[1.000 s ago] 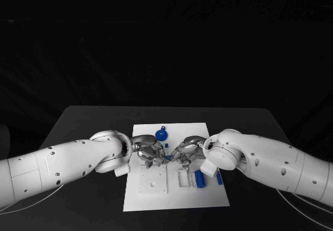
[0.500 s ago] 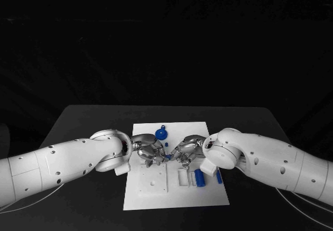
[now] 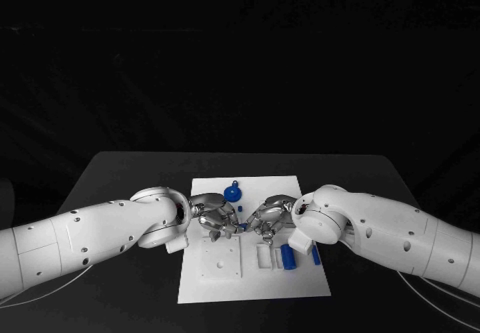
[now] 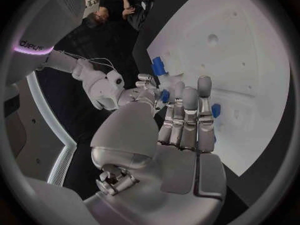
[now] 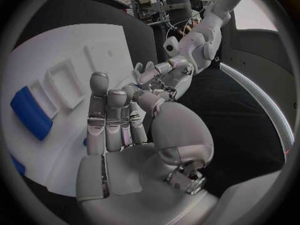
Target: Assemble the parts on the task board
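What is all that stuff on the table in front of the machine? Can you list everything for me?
Table: one, black, under everything.
Task board: one, white plate, middle of the table.
Round part with a tab: one, blue, far end of the board.
Long parts: two or so, blue, on the board's right side, by the right arm.
Small part: one, blue, between the two hands; who holds it I cannot tell.
Left hand: one, silver, over the board's middle, fingers curled.
Right hand: one, silver, facing the left hand, fingers curled.

The black table carries the white task board.
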You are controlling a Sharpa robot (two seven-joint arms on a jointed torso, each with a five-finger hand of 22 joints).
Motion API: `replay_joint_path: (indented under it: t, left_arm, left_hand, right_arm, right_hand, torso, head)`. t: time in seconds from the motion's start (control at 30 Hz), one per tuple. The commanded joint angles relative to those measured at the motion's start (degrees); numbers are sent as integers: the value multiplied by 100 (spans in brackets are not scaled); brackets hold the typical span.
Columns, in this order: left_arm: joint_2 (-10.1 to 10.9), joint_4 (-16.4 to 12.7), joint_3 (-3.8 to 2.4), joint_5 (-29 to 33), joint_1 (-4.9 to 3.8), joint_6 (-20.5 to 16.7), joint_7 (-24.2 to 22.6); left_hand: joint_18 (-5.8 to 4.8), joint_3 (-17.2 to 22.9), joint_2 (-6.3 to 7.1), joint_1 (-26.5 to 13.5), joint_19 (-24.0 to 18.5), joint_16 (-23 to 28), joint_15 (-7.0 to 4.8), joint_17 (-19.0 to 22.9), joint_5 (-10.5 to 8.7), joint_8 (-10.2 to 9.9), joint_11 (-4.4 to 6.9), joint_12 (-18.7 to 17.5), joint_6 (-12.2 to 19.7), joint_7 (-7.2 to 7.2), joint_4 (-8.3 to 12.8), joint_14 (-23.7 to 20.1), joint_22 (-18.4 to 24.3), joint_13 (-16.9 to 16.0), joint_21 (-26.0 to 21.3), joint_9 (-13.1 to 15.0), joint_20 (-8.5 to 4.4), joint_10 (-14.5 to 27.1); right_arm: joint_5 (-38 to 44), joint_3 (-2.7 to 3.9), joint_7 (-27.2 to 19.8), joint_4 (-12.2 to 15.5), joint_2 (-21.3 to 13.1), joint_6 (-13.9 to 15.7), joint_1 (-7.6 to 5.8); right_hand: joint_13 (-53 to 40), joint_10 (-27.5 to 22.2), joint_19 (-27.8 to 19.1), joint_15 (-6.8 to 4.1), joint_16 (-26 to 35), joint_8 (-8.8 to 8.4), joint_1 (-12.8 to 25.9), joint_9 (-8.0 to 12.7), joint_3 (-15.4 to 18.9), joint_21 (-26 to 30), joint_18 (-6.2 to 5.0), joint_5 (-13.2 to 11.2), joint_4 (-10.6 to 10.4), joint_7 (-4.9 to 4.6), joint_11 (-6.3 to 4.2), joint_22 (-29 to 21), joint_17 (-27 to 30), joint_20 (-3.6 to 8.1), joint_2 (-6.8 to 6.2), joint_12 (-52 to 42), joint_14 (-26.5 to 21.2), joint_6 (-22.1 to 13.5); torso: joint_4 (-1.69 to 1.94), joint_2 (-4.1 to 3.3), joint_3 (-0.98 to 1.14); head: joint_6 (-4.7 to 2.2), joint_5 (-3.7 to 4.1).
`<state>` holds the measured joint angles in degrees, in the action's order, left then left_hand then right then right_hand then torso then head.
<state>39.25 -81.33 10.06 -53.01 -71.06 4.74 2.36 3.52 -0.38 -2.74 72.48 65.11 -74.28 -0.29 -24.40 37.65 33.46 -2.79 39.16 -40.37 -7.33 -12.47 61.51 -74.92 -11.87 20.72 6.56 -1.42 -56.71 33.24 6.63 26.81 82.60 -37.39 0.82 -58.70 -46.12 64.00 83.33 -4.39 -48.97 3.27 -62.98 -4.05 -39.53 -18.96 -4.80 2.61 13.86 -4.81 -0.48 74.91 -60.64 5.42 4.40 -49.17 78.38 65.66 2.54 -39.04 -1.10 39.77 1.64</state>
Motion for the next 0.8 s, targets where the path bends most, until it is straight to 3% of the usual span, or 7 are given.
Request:
replay_joint_path:
  t: [0.03,0.37,0.5,0.57,0.8]
  left_arm:
    - [-53,-33,-23,107,-14,-89,-153]
    - [-69,-33,-23,218,-14,-95,-204]
    - [-76,-34,-23,281,-14,-100,-238]
    - [-82,-35,-23,312,-14,-89,-247]
    - [-98,-34,-23,364,-14,-83,-257]
  left_hand:
    - [90,25,-15,25,25,6,9,-9,34,-32,-37,-5,1,2,-33,-6,-80,1,-21,-47,6,-4]
    - [87,154,-82,97,19,4,5,-14,93,-21,-33,-25,-9,7,-6,-10,-87,13,-18,-52,2,-7]
    - [88,281,-130,156,11,2,0,-19,255,-8,-32,-46,-4,3,84,-15,-94,23,-9,-51,-3,-6]
    - [89,323,-119,148,7,1,0,-21,363,-7,-31,-54,0,1,116,-16,-95,27,-3,-52,-4,-7]
    - [90,442,-95,30,-17,5,6,-26,382,-10,-37,-70,26,-10,215,-26,-92,31,26,-64,-1,-5]
  right_arm:
    - [-38,-13,-66,62,56,-187,16]
    - [-40,-14,-61,64,74,-181,16]
    - [-42,-15,-61,63,82,-176,16]
    - [-42,-16,-62,62,85,-172,16]
    - [-43,-17,-67,64,99,-165,15]
  right_hand:
    - [8,6,-7,1,-28,40,-4,-6,-4,-11,-66,14,44,-13,-32,181,-6,23,60,-29,30,43]
    - [8,6,-7,1,-28,40,-4,-6,-4,-11,-66,14,44,-13,-32,181,-6,23,60,-29,30,43]
    - [8,6,-7,1,-28,40,-4,-6,-4,-11,-66,14,44,-13,-32,181,-6,23,60,-29,30,43]
    - [8,6,-7,1,-28,40,-4,-6,-4,-11,-66,14,44,-13,-32,181,-6,23,60,-29,30,43]
    - [8,6,-7,1,-28,40,-4,-6,-4,-11,-66,14,44,-13,-32,181,-6,23,60,-29,30,43]
  torso:
    - [-3,1,2]
    - [-4,0,1]
    - [-4,0,1]
    - [-2,0,1]
    - [-2,-1,1]
  head:
    - [4,-4]
    - [2,-1]
    - [6,-3]
    - [8,-3]
    - [13,-6]
